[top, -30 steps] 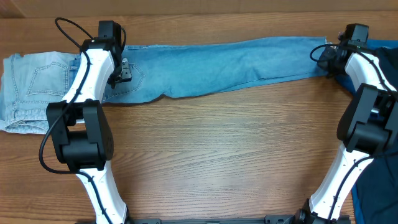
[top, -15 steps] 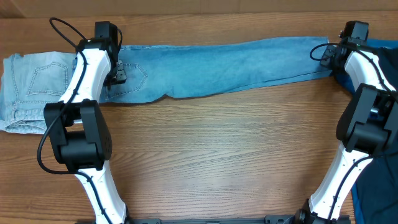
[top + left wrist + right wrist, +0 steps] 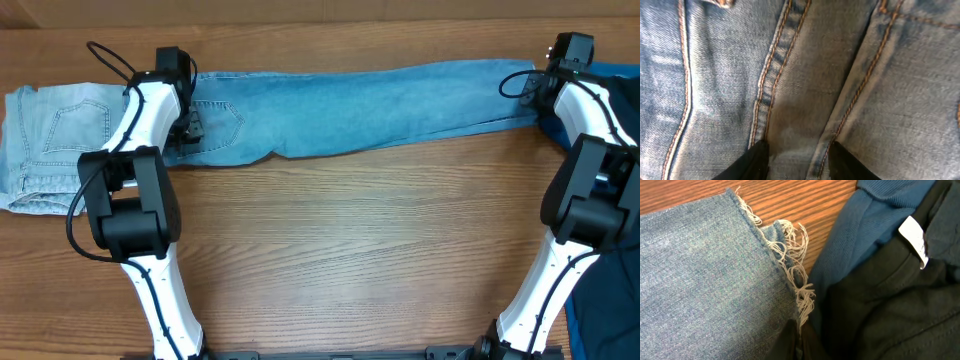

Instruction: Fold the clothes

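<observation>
The wood-grain bench (image 3: 350,250) fills the overhead view, with clothing along its top edge and right side.

Item 1: the mid-blue jeans (image 3: 360,100) lie stretched flat in a long band across the top of the frame, waist end at upper left, hem end at upper right. A stitched back pocket (image 3: 222,120) shows just right of the left tool.

Item 2: the paler jeans (image 3: 55,140) lie folded at the far upper left, beside the waist end of the mid-blue pair.

Item 3: the deep-blue top (image 3: 615,90) lies at the right edge, next to the hem end.

Left tool (image 3: 190,125): down on the seat of the mid-blue jeans. In the left wrist view its fingertips (image 3: 752,162) stand apart, pressed onto the denim, with a seamed ridge of cloth between them. Whether that ridge is gripped cannot be told.

Right tool (image 3: 530,90): at the frayed hem (image 3: 790,260) in the upper right. In the right wrist view its tips are together at the bottom of the frame, where the fringe runs into them. Whether cloth is pinched cannot be told. A dark garment (image 3: 890,310) with a white label (image 3: 914,240) lies against the top.
</observation>
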Controlling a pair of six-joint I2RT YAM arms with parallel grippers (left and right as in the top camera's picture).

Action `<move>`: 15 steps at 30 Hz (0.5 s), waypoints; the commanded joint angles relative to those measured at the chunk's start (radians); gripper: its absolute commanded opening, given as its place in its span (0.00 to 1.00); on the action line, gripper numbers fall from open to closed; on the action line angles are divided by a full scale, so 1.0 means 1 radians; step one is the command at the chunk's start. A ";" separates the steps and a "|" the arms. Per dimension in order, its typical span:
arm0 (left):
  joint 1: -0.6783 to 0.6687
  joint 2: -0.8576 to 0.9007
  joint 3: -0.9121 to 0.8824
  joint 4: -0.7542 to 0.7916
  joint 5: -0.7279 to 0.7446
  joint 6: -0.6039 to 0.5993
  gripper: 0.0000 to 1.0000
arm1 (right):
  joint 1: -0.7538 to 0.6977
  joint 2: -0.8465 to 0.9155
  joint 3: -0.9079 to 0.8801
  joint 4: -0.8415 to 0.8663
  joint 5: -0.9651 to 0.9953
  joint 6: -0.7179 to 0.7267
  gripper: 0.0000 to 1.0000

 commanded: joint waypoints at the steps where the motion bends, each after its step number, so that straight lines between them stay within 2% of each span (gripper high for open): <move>1: 0.005 0.063 0.017 0.011 -0.013 -0.018 0.42 | -0.006 -0.039 0.031 0.008 0.070 -0.029 0.04; 12: 0.044 0.063 0.017 0.010 -0.048 -0.017 0.43 | -0.051 0.043 0.016 0.048 0.097 -0.125 0.04; 15: 0.055 0.063 0.017 0.006 -0.048 -0.017 0.43 | -0.051 0.053 0.016 0.068 0.169 -0.129 0.04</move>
